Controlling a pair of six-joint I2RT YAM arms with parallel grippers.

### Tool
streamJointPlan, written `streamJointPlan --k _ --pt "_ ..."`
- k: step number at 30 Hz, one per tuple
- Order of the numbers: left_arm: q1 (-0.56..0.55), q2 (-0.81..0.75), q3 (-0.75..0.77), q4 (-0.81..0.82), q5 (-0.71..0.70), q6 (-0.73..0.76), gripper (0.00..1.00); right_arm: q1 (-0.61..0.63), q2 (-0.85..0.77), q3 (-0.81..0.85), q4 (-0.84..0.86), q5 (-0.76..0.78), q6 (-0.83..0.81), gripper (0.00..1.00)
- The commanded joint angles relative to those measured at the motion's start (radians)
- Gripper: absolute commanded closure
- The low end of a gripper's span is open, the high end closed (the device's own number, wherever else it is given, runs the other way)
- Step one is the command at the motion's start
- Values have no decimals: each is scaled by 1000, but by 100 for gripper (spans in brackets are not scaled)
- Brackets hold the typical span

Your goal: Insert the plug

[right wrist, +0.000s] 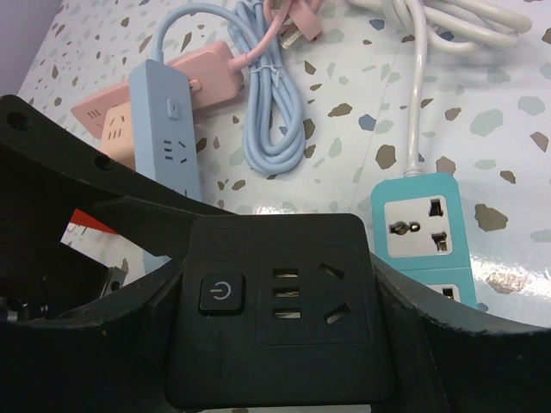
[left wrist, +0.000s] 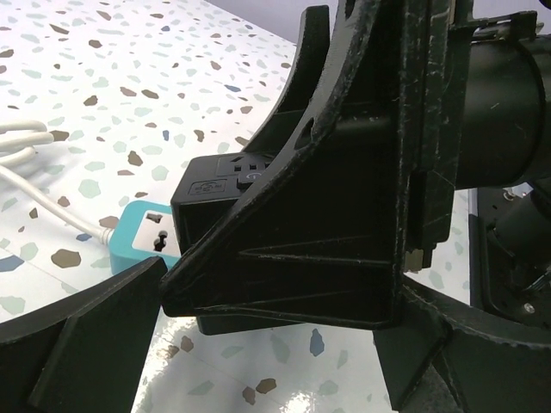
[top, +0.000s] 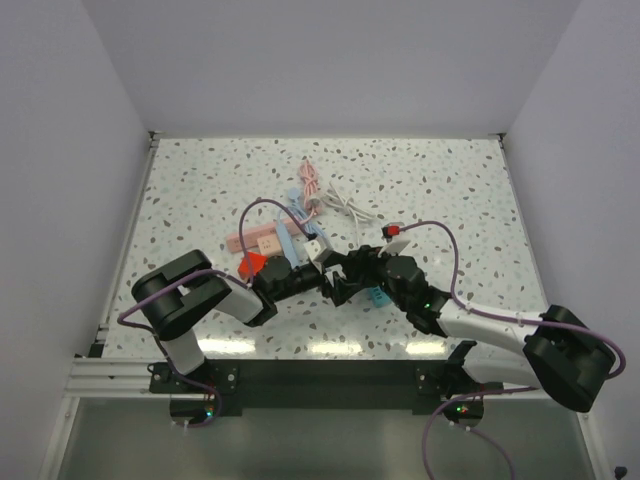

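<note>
1. The right hand [top: 347, 276] is closed around a black socket block [right wrist: 280, 301], one finger on each side. The block's face is up, showing a power button, three small slots and a pair of angled holes.
2. The left hand [left wrist: 275, 292] is right up against it. Its fingers [left wrist: 86, 344] are wide apart with the block and one of the right hand's fingers filling the gap. Can't tell if it's actually gripping anything.
3. A teal power strip [right wrist: 422, 219] lies on the speckled surface [top: 450, 190] just beside the block.
4. A blue strip [right wrist: 168, 138] lies across a pink strip [right wrist: 211, 73] further back, next to a coiled blue cable [right wrist: 267, 120].
5. A pink plug [right wrist: 301, 21] lies loose on the surface beyond the blue cable, well away from both hands.
6. A white cable [right wrist: 430, 26] is bundled near the teal strip's far end.
</note>
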Motion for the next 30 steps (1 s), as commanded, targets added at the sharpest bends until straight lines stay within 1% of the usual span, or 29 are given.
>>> streamJointPlan --k 1,4,6,8,11,15,17,19,22,26,30 --pt "34 22 -5 -68 -135 4 0 13 -56 4 149 -42 56 98" --pt "34 35 12 -80 -121 0 0 14 -48 -7 180 -51 73 97" --pt "31 44 2 -60 -86 17 0 14 -47 -2 181 -53 76 93" --pt "29 36 -31 -22 -66 46 0 13 -47 4 172 -45 73 91" --pt "27 3 -69 -14 -30 98 0 13 -53 19 150 -13 62 88" --pt "27 -37 -87 -60 31 148 0 13 -74 21 124 33 47 88" --pt "26 -54 -100 -74 27 160 0 13 -95 25 100 60 36 88" --pt "27 -59 -106 -66 4 155 0 14 -112 27 91 62 27 88" --pt "27 -56 -94 -51 10 130 0 14 -117 31 84 47 30 89" --pt "17 -57 -81 28 11 76 0 14 -108 11 100 37 49 90" --pt "-2 -56 -71 85 -36 47 0 14 -88 -1 133 27 65 90"
